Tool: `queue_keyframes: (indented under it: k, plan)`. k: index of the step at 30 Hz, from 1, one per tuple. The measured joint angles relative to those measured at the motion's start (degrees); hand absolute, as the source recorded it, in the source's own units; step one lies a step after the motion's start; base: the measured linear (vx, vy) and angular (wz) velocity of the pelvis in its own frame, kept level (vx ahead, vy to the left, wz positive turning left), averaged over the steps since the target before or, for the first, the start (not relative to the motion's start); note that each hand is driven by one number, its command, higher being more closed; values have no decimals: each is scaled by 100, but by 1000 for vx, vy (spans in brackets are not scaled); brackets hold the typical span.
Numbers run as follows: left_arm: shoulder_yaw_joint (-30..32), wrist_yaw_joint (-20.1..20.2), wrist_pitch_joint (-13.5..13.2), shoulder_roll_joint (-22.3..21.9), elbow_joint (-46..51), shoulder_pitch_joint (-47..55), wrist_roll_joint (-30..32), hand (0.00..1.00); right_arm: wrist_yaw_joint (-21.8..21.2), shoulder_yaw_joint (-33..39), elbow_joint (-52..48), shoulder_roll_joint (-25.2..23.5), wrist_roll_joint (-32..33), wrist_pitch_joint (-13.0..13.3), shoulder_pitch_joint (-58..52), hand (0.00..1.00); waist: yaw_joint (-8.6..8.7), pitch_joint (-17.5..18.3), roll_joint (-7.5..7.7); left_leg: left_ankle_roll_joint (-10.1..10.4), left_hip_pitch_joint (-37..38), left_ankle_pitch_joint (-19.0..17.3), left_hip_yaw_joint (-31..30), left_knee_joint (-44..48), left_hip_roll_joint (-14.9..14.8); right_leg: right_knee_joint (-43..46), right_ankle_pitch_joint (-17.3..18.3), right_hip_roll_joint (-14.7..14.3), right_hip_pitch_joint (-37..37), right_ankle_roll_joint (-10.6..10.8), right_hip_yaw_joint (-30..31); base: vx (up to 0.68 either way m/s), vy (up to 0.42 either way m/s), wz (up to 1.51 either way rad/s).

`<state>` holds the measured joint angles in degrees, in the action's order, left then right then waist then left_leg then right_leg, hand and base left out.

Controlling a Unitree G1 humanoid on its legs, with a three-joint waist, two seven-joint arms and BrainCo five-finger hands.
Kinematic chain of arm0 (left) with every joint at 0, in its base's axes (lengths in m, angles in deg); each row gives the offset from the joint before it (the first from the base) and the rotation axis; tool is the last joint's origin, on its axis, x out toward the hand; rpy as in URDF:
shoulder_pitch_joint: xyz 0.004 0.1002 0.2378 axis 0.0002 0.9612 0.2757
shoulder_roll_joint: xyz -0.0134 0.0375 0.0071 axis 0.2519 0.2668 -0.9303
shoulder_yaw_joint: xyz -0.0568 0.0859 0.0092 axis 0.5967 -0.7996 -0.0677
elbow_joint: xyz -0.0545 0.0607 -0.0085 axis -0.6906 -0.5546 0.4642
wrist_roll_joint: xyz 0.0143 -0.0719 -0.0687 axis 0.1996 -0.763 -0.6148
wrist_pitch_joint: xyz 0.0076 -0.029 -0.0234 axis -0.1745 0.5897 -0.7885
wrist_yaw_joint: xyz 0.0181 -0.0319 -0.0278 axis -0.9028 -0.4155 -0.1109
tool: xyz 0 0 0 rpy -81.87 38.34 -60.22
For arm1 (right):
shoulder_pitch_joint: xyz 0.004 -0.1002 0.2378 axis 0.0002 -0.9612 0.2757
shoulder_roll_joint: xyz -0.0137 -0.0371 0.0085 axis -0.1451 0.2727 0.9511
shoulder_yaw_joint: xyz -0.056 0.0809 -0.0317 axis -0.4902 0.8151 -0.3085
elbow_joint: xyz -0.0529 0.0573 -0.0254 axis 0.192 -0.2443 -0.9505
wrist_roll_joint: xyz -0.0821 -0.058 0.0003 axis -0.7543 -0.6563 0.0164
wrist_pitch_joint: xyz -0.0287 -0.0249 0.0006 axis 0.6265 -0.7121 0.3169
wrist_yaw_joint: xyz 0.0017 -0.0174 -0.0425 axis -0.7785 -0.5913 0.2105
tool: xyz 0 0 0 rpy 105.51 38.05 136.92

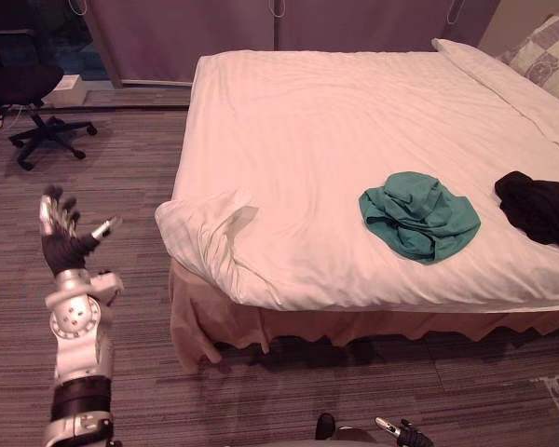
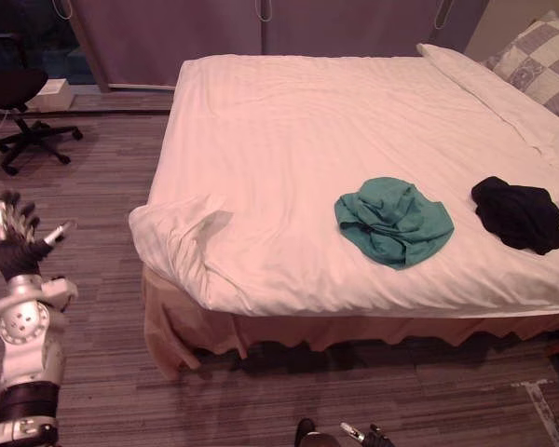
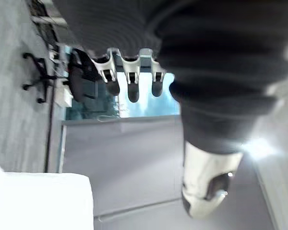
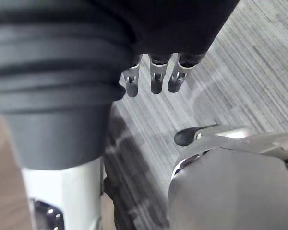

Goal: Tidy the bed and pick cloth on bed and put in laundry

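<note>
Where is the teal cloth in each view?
Left eye view: teal cloth on the bed, right of centre near the front edge.
Right eye view: teal cloth a little closer to centre.
Left wrist view: faces curtain and office chair.
Right wrist view: faces the floor.
Shared landmark: black cloth to its right.

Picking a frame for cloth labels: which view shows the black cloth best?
Right eye view: the black cloth lies whole on the bed, clear of the frame edge. The left eye view crops its right side. The wrist views face floor and wall.
</note>
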<state>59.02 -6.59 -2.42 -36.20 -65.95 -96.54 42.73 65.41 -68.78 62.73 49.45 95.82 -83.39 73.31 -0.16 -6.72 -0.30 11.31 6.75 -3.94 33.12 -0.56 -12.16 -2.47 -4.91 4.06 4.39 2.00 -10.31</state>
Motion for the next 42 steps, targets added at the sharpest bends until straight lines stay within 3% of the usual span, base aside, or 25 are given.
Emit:
queue_keyframes:
  k: [5,7,12,13,15,17,23,27,33,34,37,40,41,42]
  plan:
    - [-662,-231,661,75,-769,-1022,575,0,-15,-426,-465,177,52,134,300,0,40,-454,130,-11,-495,-101,327,408,-163,-161,-265,-90,438,-80,253,-101,-73,-33]
    - [-978,-225,993,79,-1293,-1572,762,0,0,-552,-671,321,90,236,502,0,142,-721,214,-9,-772,-101,403,576,-214,-161,-376,-120,731,-124,349,-50,-80,-22]
    - [-1243,-221,1480,79,-1991,-2235,1562,0,58,-999,-990,626,353,307,735,0,220,-1198,229,-9,-1054,-100,601,697,-240,-142,-478,-136,1106,-116,505,-8,-30,-14]
    - [-1283,-229,1537,84,-2123,-2400,1805,100,63,-1040,-1038,643,393,300,788,0,220,-1281,243,-9,-1122,-100,639,703,-235,-137,-503,-137,1199,-110,535,-14,-17,-13]
    - [-1416,-238,1750,149,-2257,-2598,2342,100,68,-1097,-1162,656,438,297,865,0,220,-1418,265,-10,-1203,-100,699,733,-236,-133,-551,-137,1317,-85,596,-22,-10,-15]
    - [-1456,-368,2123,178,-2363,-2814,2762,100,64,-1186,-1201,744,519,275,1006,0,222,-1583,273,-15,-1277,-103,763,775,-229,-135,-612,-134,1418,-38,659,-23,-6,-15]
    - [-1302,-462,2570,437,-2589,-3063,3135,100,62,-1200,-1214,958,571,171,1110,0,272,-1650,285,-83,-1390,-144,886,865,-229,-140,-682,-131,1570,55,786,-39,-7,-11]
    - [-1011,-579,2566,470,-2833,-2996,3010,100,47,-1148,-1143,1093,571,117,1103,0,327,-1651,283,-116,-1375,-173,884,965,-252,-138,-683,-122,1532,56,785,-43,-16,-3]
    - [-146,-441,2045,468,-2869,-1692,2803,100,36,-800,-906,1158,720,143,1098,0,297,-1637,172,-125,-914,-318,845,1130,-462,-197,-574,-214,890,121,572,-25,-7,5]
    - [109,-434,1933,468,-2892,-1319,2802,0,36,-694,-792,1234,797,176,1144,0,282,-1622,131,-106,-799,-331,827,1166,-481,-220,-541,-213,770,67,474,-6,3,15]
    - [710,-442,1861,321,-3004,-182,2736,0,34,-441,-655,1474,999,256,1220,0,172,-1391,-82,-41,-669,-312,696,1171,-508,-265,-502,-235,539,-14,297,12,12,21]
    - [1360,-452,1891,71,-3122,866,2612,0,43,-224,-682,1622,1037,376,1267,0,-20,-865,-199,2,-544,-290,696,1085,-532,-270,-461,-289,426,-73,139,64,21,9]
    - [1561,-457,1905,7,-3128,1230,2549,0,37,-236,-720,1703,1079,435,1304,100,-59,-720,-220,23,-400,-279,697,1011,-519,-272,-429,-306,297,-104,75,85,56,15]
    - [1799,-462,1920,-68,-3132,1659,2464,0,42,-247,-845,1796,1118,510,1355,100,-91,-475,-232,55,-294,-257,646,891,-475,-276,-367,-303,191,-149,-13,46,47,15]
